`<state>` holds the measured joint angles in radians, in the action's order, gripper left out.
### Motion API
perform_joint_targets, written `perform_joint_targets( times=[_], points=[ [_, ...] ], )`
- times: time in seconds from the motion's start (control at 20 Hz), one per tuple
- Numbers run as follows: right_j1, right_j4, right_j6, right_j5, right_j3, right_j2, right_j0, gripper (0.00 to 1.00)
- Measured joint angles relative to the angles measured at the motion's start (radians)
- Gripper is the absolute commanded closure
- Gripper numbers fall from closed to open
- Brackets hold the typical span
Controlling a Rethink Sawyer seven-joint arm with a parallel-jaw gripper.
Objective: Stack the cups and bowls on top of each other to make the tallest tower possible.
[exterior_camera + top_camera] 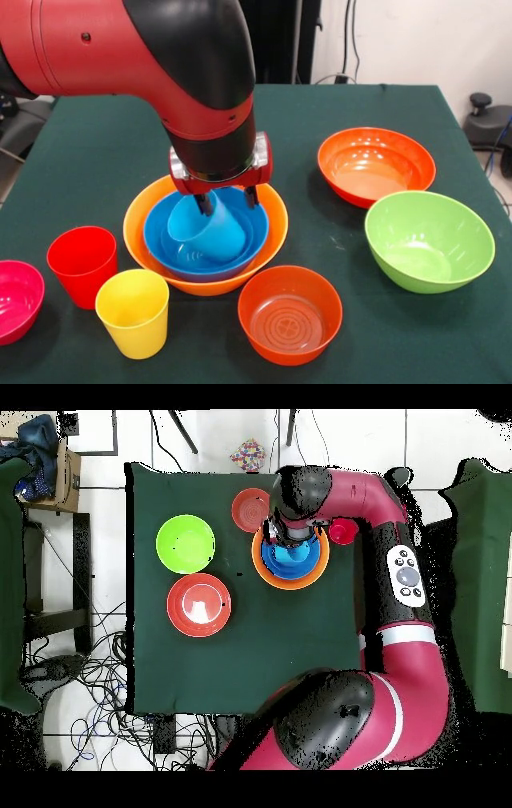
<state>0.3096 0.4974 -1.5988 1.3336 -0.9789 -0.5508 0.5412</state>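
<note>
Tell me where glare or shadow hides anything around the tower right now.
Front view: soft ceiling glare streaks the larger red-orange bowl and lime green bowl, hiding nothing; the arm shades the pale orange bowl. The gripper holds the tilted light blue cup. Overhead view: the arm covers part of the tower.

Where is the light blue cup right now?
In the front view the light blue cup sits tilted inside the blue bowl, nested in the pale orange bowl at table centre, with the tool at its rim.
</note>
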Motion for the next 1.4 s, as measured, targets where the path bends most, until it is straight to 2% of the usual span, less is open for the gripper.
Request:
perform_joint_targets(
  times=[1.0, 1.4],
  points=[
    [0.002, -0.009, 0.000, 0.000, 0.000, 0.000, 0.001, 0.00],
    [0.035, -0.070, 0.000, 0.000, -0.005, 0.000, 0.014, 0.00]
  ],
)
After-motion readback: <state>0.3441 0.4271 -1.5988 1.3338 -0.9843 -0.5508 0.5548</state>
